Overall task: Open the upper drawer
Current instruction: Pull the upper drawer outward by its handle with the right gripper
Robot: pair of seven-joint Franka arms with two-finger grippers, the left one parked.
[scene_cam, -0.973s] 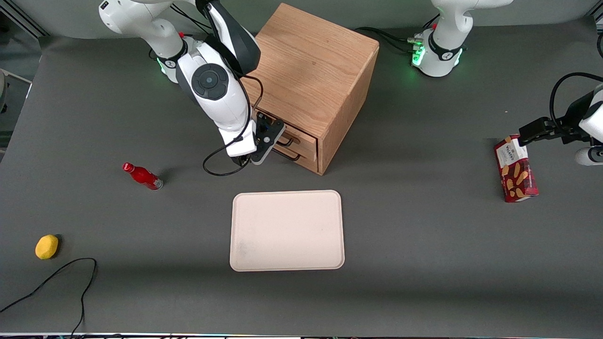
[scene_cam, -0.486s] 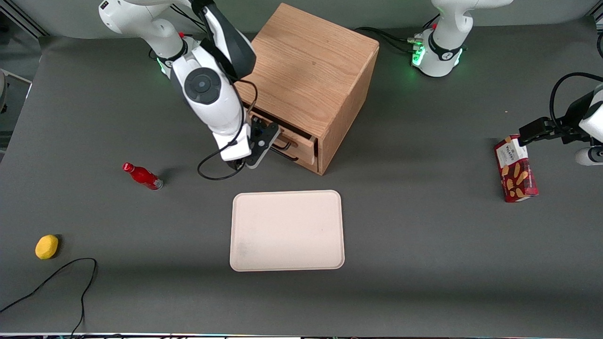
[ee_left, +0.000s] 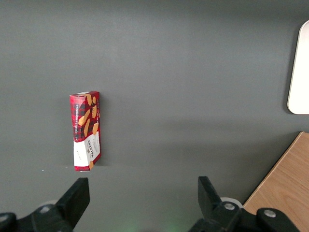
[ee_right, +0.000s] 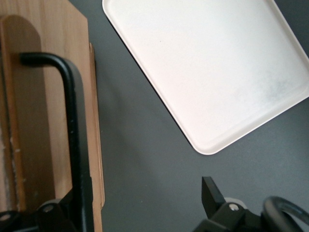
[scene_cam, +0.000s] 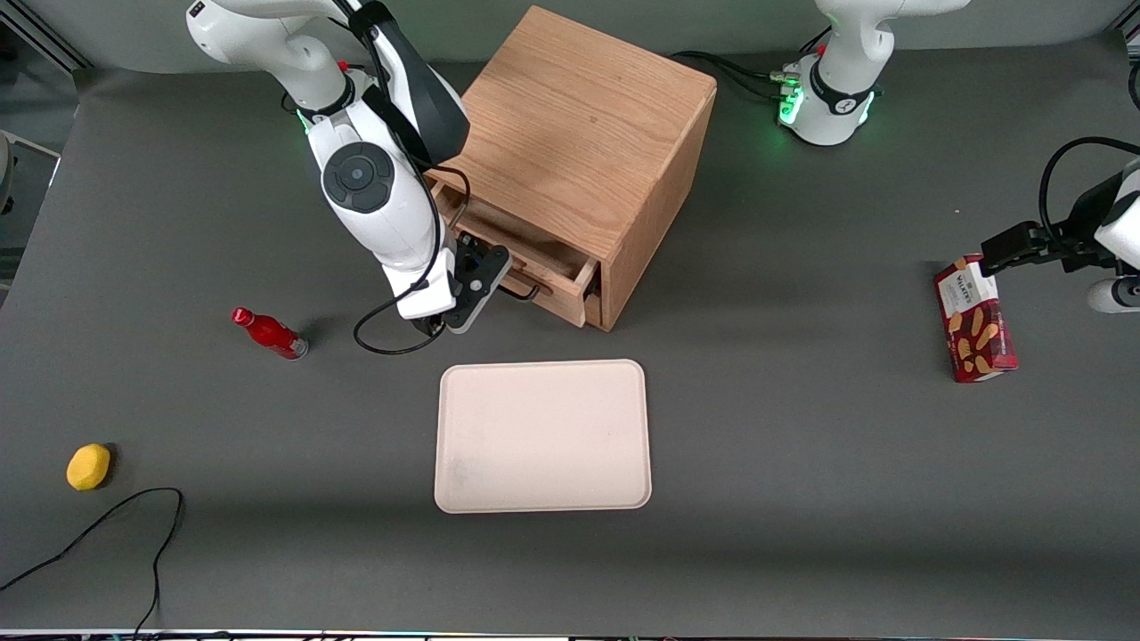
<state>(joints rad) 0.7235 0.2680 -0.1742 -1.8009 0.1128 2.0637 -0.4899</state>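
Note:
The wooden cabinet (scene_cam: 579, 133) stands at the back of the table. Its upper drawer (scene_cam: 534, 267) is pulled partly out, showing the shallow wooden box inside. My right gripper (scene_cam: 497, 278) is at the drawer front, open, with one finger hooked on the black bar handle (scene_cam: 521, 291). In the right wrist view the handle (ee_right: 75, 121) runs along the oak drawer front (ee_right: 38, 121). There the gripper (ee_right: 140, 195) has its jaws wide apart, one finger by the bar and the other over bare table. The arm hides part of the drawer front in the front view.
A cream tray (scene_cam: 543, 436) lies nearer the front camera than the cabinet, also seen from the wrist as the tray (ee_right: 207, 67). A red bottle (scene_cam: 269, 332) and a yellow fruit (scene_cam: 88, 466) lie toward the working arm's end. A cookie box (scene_cam: 973, 320) lies toward the parked arm's end.
The gripper has drawn away from the cabinet with the handle, and the upper drawer has slid out from nearly shut to partly open.

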